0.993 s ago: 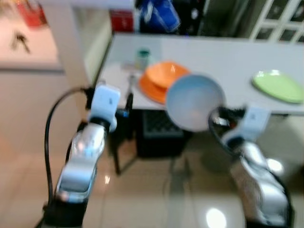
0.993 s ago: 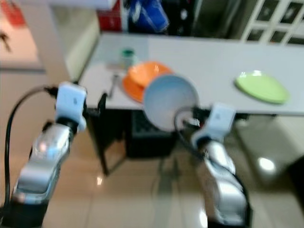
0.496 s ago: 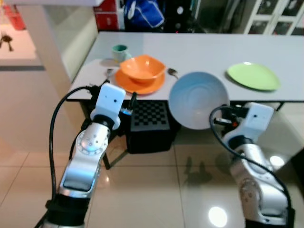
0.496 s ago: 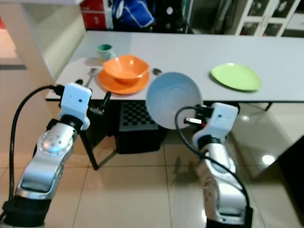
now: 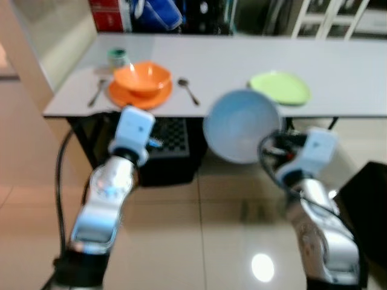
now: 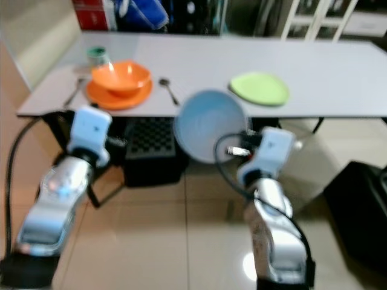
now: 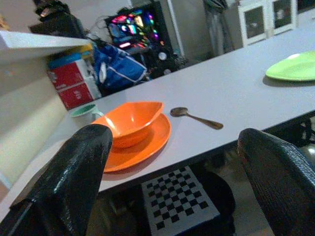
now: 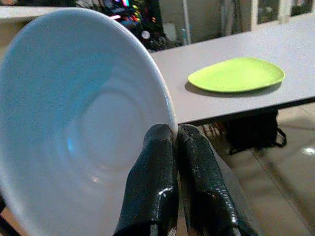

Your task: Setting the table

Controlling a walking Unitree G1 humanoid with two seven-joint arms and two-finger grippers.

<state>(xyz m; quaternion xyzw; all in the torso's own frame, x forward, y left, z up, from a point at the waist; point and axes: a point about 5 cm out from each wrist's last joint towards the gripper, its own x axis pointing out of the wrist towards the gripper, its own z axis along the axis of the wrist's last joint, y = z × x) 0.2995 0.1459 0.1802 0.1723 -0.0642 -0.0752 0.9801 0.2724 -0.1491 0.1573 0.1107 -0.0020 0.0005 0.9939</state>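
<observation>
Nearest the robot, the right gripper (image 8: 170, 147) is pinched shut on the rim of a pale blue bowl (image 5: 242, 125), holding it tipped on edge out in front of the table (image 5: 338, 90), not over it yet. The left gripper (image 7: 172, 167) is spread wide open with nothing in it, hovering just short of the table's near edge on the left.

The bowl looks rigid and glossy, probably ceramic or melamine, so I'd guess it's a bit slick and would chip if dropped on that tile floor. A thin rim pinch on a wide bowl means it can swing or slip, so a deep bite on the rim makes sense.

On the table, near left: an orange bowl (image 5: 141, 77) sitting on an orange plate (image 5: 139, 95), a spoon (image 5: 188, 90) just right of it. Green plate (image 5: 280, 87) is to the right. A small green cup (image 5: 116, 57) sits farther back on the left.
</observation>
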